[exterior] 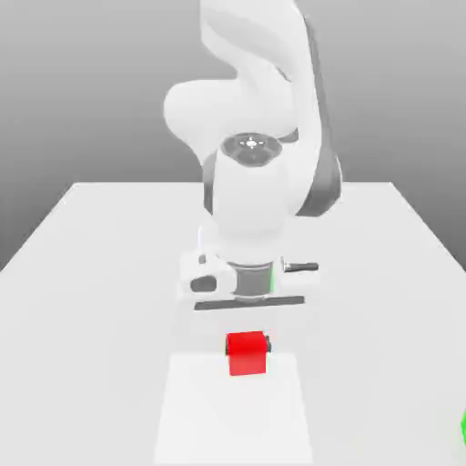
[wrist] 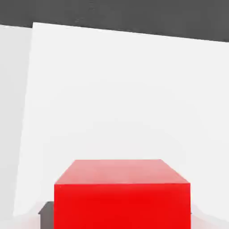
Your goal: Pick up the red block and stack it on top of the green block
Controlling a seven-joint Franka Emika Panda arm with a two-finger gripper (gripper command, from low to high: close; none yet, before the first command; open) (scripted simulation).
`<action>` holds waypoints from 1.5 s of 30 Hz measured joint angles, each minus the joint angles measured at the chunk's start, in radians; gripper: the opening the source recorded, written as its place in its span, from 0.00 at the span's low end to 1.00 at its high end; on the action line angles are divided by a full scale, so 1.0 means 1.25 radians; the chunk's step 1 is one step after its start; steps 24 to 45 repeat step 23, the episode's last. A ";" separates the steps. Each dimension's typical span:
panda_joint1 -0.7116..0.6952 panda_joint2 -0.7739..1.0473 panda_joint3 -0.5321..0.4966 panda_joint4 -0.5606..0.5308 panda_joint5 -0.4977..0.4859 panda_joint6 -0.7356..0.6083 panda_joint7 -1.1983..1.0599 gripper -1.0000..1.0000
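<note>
The red block [exterior: 246, 354] is held above the white table [exterior: 91, 273], near its front edge in the exterior view. My gripper [exterior: 247, 346] comes straight down onto it from above, shut on the red block. One dark fingertip [exterior: 268, 344] shows against the side of the block facing the exterior view's right. In the hand view the red block [wrist: 121, 197] sits close up, with a dark finger [wrist: 46, 209] beside it. A sliver of the green block [exterior: 463, 426] shows at the far edge of the exterior view's right, well apart from the red block.
A paler rectangular patch [exterior: 232, 414] lies on the table under and in front of the red block. The arm's white body [exterior: 255, 182] rises behind the gripper. The table's far edge [wrist: 134, 32] meets a dark background.
</note>
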 joint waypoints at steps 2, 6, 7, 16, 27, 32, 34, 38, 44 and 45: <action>0.028 0.025 0.021 0.054 -0.008 -0.030 -0.060 0.00; 0.067 0.084 0.074 0.169 -0.033 -0.087 -0.181 0.00; 0.078 0.099 0.088 0.198 -0.041 -0.102 -0.211 0.00; 0.184 0.256 0.202 0.439 -0.133 -0.202 -0.434 0.00; 0.211 0.334 0.179 0.454 -0.172 -0.142 -0.419 1.00; 0.211 0.334 0.179 0.454 -0.172 -0.142 -0.419 1.00; 0.211 0.334 0.179 0.454 -0.172 -0.142 -0.419 1.00; 0.211 0.334 0.179 0.454 -0.172 -0.142 -0.419 1.00; 0.211 0.334 0.179 0.454 -0.172 -0.142 -0.419 1.00; 0.211 0.334 0.179 0.454 -0.172 -0.142 -0.419 1.00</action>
